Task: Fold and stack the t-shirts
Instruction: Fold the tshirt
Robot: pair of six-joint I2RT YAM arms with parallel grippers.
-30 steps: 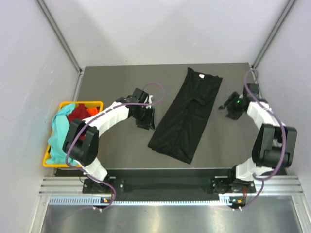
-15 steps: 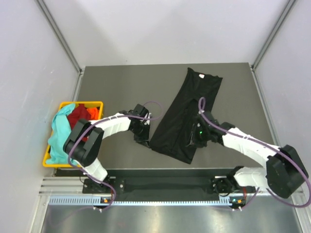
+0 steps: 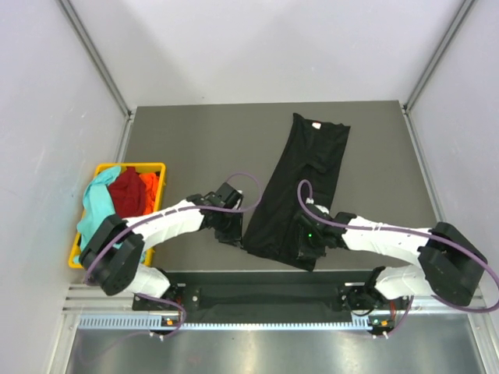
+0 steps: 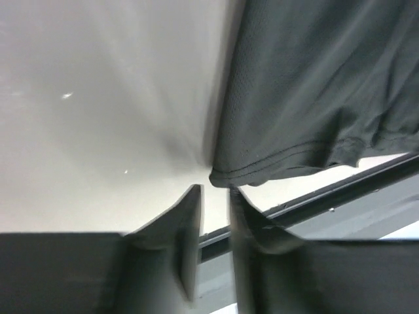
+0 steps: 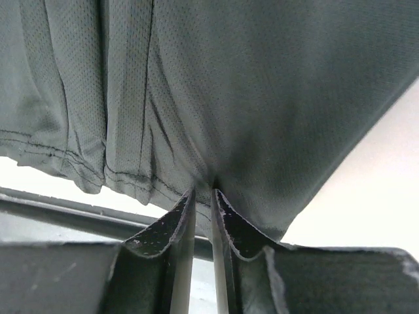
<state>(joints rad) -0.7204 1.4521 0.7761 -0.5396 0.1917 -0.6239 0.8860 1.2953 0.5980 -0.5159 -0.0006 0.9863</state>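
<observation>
Right gripper (image 5: 203,191) low over the near end of the black shirt (image 3: 300,183), at its near right corner, close to the front edge of the table (image 3: 195,148). Fingers drawn almost together, cloth pinched between the tips, creases running down into the pinch. Wrist view: hem stitching off to the left of the fingers, pale bare tabletop at right.

Left gripper (image 4: 215,190) at the opposite near corner of the same shirt. Fingers close, a thin slit of light between them. Hem corner sits right at the tips, touching or nearly so; cannot tell whether any cloth is actually caught.

Black shirt: folded lengthwise into a long narrow strip, lying slantwise on the grey tabletop. Collar end far and to the right, hem end near and toward the centre. Small white neck label (image 3: 317,125) shows at the far end. Near end lies between the two grippers, one at each corner of the hem.

At the table's left edge, a yellow basket (image 3: 132,166), well apart from the black shirt. Over its left and near rim hangs a teal shirt (image 3: 95,210). Bunched in the middle of it, a red shirt (image 3: 126,191). Just inside the right rim, a bit of an orange shirt (image 3: 150,183) showing beside the red one
</observation>
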